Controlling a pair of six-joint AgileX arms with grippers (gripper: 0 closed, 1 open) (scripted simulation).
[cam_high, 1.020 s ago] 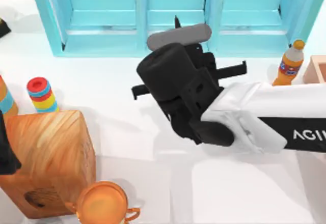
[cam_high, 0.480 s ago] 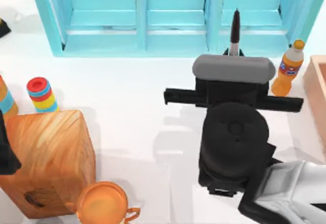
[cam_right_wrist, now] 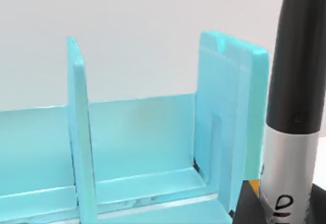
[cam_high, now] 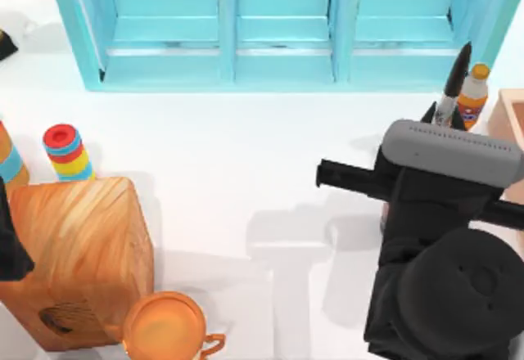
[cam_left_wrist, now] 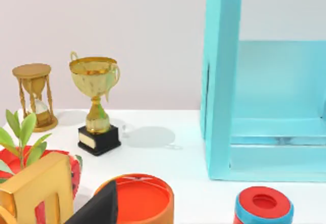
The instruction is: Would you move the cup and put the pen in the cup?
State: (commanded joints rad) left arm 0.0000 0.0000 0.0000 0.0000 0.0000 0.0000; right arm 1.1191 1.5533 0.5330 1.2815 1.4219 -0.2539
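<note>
White table [cam_high: 246, 164] fronting turquoise shelf [cam_high: 278, 24], right gripper [cam_high: 438, 119] at right side grasping upright pen [cam_high: 452, 86], label lettering unreadable, beside orange bottle [cam_high: 473, 98].

A white counter [cam_high: 246, 180] carried a turquoise shelf unit [cam_high: 278, 24] with upright dividers along its far edge, before a plain pale wall [cam_left_wrist: 127, 40].

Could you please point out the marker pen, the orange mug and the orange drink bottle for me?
Slim black marker pen with white band [cam_high: 449, 92]: top view, on its upper shaft.
Orange mug with handle [cam_high: 164, 330]: top view, on its inside bottom.
Orange drink bottle [cam_high: 473, 92]: top view, on its neck.
</note>
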